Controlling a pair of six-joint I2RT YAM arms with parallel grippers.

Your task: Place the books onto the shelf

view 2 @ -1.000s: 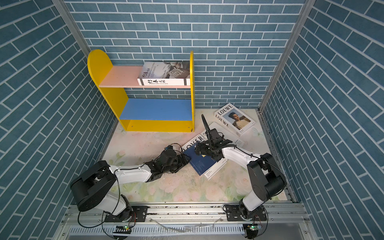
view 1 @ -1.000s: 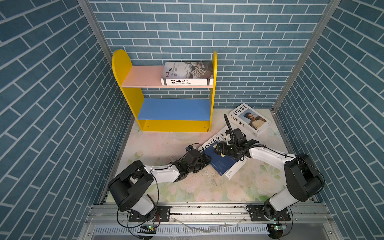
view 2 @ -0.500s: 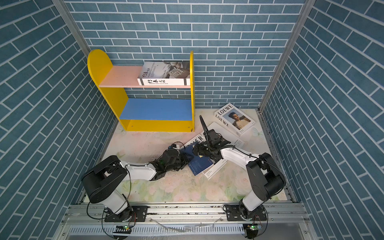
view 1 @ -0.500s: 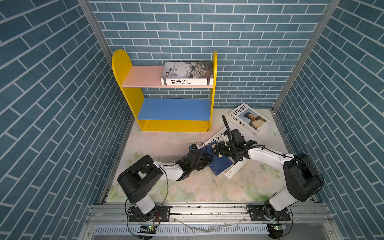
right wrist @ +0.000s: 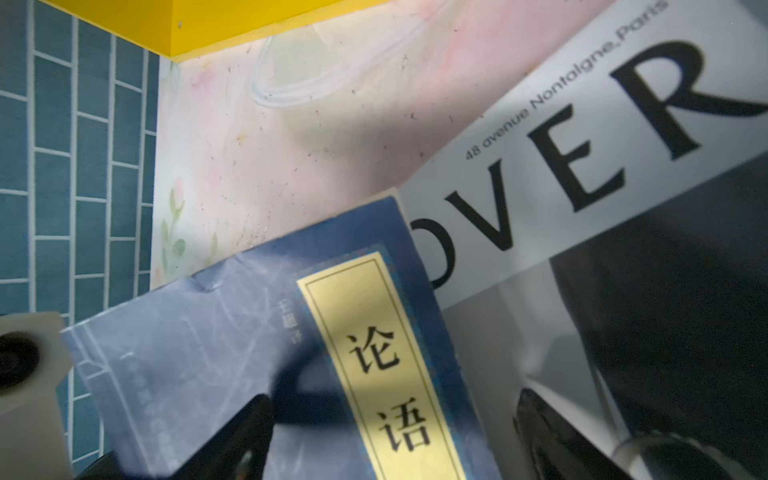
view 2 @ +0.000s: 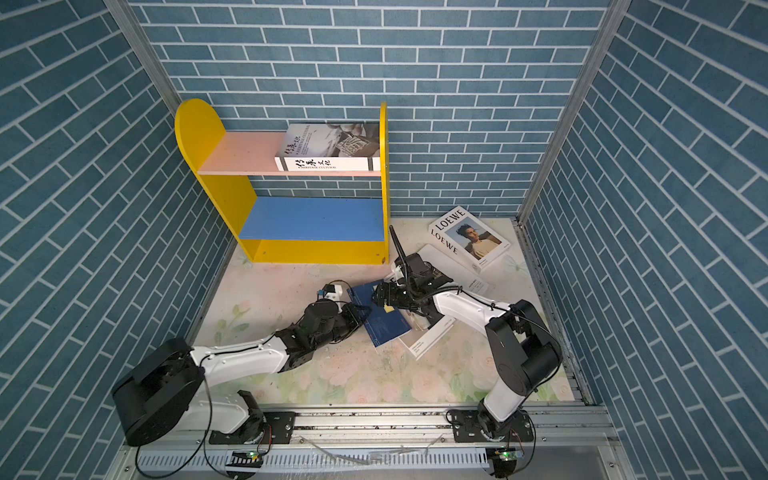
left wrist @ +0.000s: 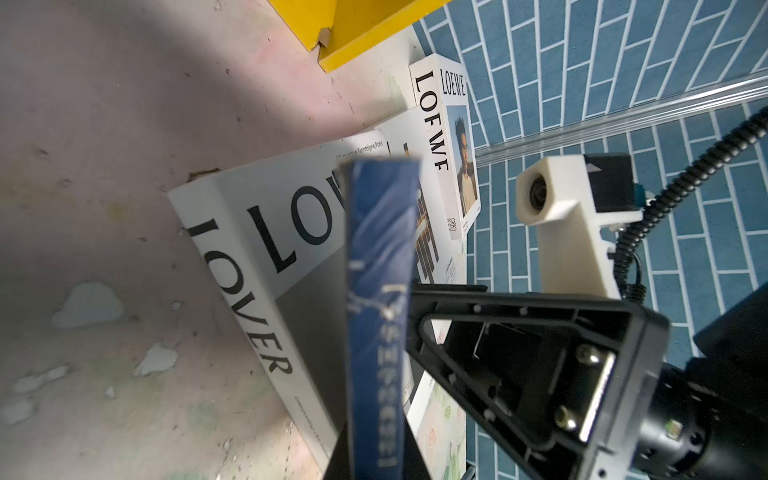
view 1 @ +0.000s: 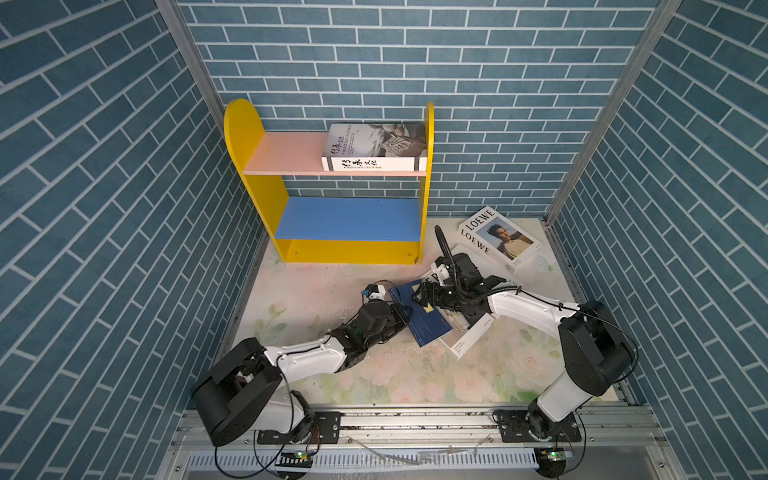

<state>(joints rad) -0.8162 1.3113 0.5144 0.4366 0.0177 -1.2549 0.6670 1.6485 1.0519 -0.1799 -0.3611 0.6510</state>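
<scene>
Pinching the navy book (view 1: 430, 326), lying lengthwise toward the shelf (view 1: 349, 251), in the nearer left gripper (view 1: 402, 311) (seemingly shut on its edge), and hovering the wide-open, empty right gripper (view 1: 419, 296) above.

One volume up, four down on the bench (view 1: 316, 299).
Shelf (view 1: 266, 199), yellow sides, stands at bench's back edge; Heritage Cultural book (view 1: 374, 164) flat on pink board (view 1: 286, 153). LOEWE book (view 1: 498, 239) near back-right corner, partly over brown-bar book (left wrist: 428, 245). Navy book (view 1: 428, 324) tilted atop LOVER book (left wrist: 266, 232), mid-bench.
</scene>
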